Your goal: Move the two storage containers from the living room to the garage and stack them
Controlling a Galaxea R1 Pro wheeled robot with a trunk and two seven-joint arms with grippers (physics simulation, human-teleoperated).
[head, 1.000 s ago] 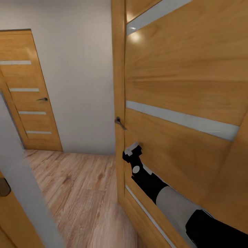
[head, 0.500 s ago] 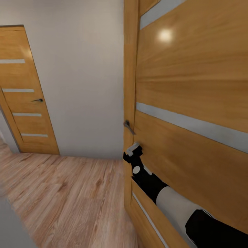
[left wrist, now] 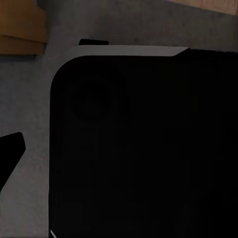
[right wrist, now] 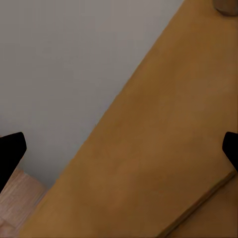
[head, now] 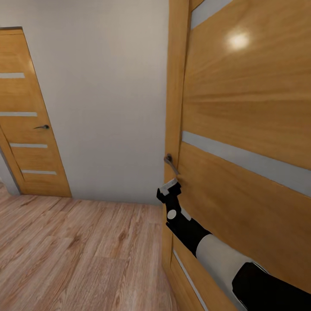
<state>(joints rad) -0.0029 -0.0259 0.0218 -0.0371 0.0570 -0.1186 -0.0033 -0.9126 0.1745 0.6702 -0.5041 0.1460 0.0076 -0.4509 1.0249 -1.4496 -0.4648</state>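
Note:
The two storage containers are out of view. I am in a hallway with a light wood plank floor. My right gripper is raised at the free edge of a wooden door with glass slits, just below its metal handle. In the right wrist view its fingertips stand wide apart with only the door's wood and the grey wall between them. The left wrist view shows one fingertip at the picture's edge beside a black part of the robot's own body.
The open wooden door fills the right side, close to my arm. A second wooden door with glass slits, shut, stands in the far left wall. A plain grey wall lies straight ahead across the plank floor.
The whole picture has shifted, so the camera has moved. A grey post at the near left has left the picture. The door handle now sits closer above my right gripper.

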